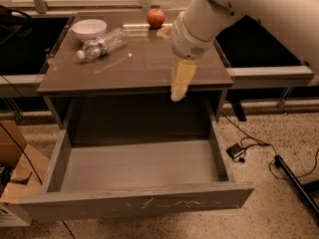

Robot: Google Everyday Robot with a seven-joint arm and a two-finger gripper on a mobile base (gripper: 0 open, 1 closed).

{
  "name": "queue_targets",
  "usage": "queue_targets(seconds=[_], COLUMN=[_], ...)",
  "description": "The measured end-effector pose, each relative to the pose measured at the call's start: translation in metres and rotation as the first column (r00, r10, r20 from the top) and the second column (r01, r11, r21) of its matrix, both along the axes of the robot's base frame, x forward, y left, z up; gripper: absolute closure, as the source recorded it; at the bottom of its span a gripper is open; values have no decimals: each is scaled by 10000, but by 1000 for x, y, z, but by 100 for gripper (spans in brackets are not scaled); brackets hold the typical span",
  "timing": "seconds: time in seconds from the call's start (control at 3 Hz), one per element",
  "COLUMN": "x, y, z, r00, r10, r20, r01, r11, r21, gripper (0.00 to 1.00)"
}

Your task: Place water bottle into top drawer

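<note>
The water bottle (103, 43), clear crinkled plastic with a white cap, lies on its side at the back left of the table top (134, 66), next to the white bowl (89, 29). The top drawer (134, 166) is pulled out wide below the table, its grey inside bare. My gripper (180, 81) hangs over the right part of the table's front edge, pale fingers pointing down, well to the right of the bottle and holding nothing.
A red apple (156, 18) stands at the back of the table, just left of my arm (234, 9). A cardboard box (15, 168) sits on the floor at the left. Cables (259, 148) and a small adapter lie on the floor at the right.
</note>
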State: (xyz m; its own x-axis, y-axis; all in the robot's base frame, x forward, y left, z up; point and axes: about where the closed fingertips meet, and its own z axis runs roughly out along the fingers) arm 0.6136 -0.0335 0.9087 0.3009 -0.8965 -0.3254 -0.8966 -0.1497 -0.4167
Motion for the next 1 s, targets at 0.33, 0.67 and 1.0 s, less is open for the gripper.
queue_targets(seconds=[0.33, 0.67, 1.0], x=[28, 63, 97], y=[22, 56, 81], z=[-7, -14, -21], r00=[9997, 9981, 9973], r10=[152, 516, 634], r20=[166, 334, 375], r01=[-156, -533, -666], r11=[9995, 9973, 9936], r21=[271, 513, 914], gripper=[0, 0, 0])
